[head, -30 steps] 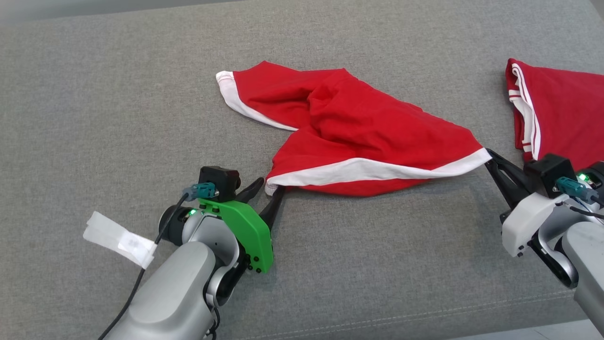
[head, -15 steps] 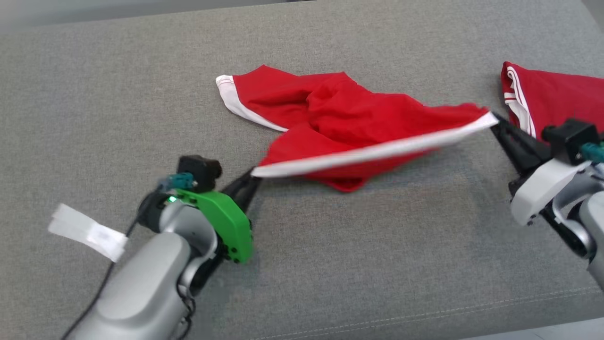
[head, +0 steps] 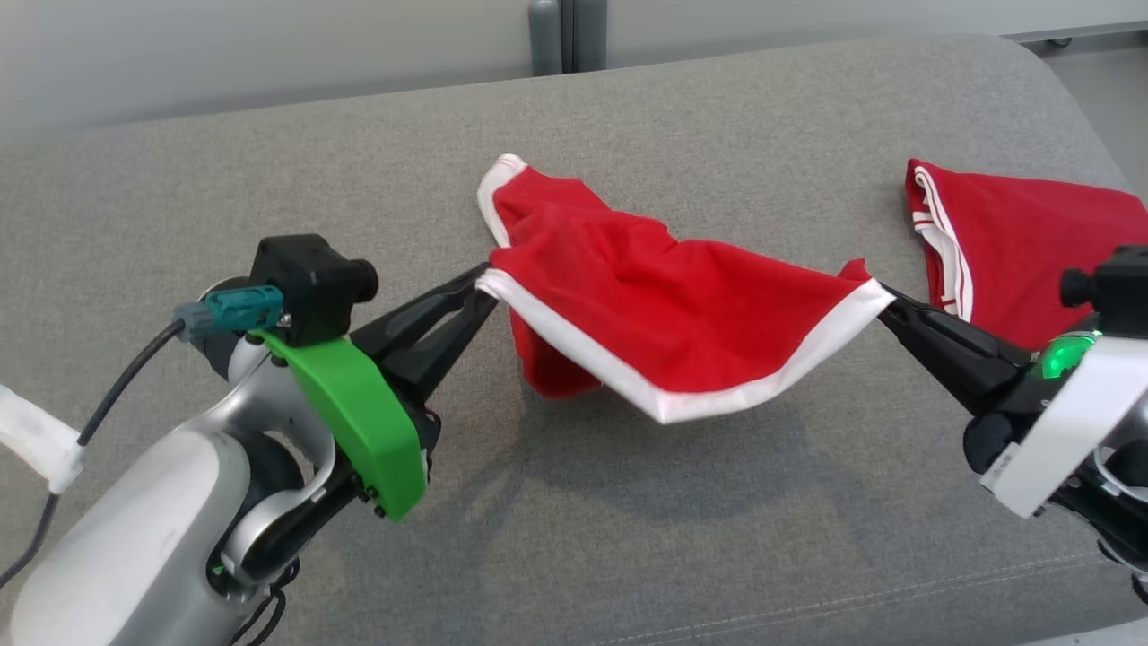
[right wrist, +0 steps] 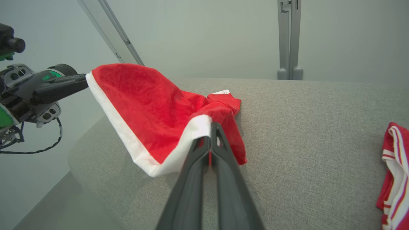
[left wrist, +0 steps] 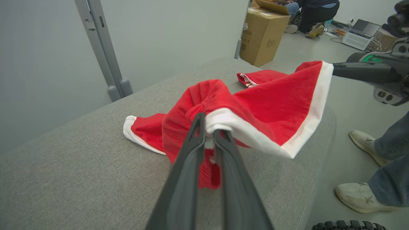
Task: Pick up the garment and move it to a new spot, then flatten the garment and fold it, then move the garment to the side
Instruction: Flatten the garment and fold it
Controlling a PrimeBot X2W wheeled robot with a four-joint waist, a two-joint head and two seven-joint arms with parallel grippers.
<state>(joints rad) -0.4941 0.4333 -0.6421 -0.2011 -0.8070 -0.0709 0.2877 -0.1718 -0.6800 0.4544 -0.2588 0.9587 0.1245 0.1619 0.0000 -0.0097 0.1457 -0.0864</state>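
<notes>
On one cushion [head: 628,538], two red garments [head: 682,332] [head: 1031,242]

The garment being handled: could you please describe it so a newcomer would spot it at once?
On the grey cushion, look midway between the left gripper and right gripper. The garment is red with a broad white hem, held up by two corners; the other red piece lies at the right, thin-striped.

The second red garment [head: 1022,233] is cut off by the right edge of the head view. In the left wrist view a person [left wrist: 389,182] is cut off above the legs, and one fingertip of the left gripper [left wrist: 209,127] is covered by the hem of the garment [left wrist: 274,105].
</notes>
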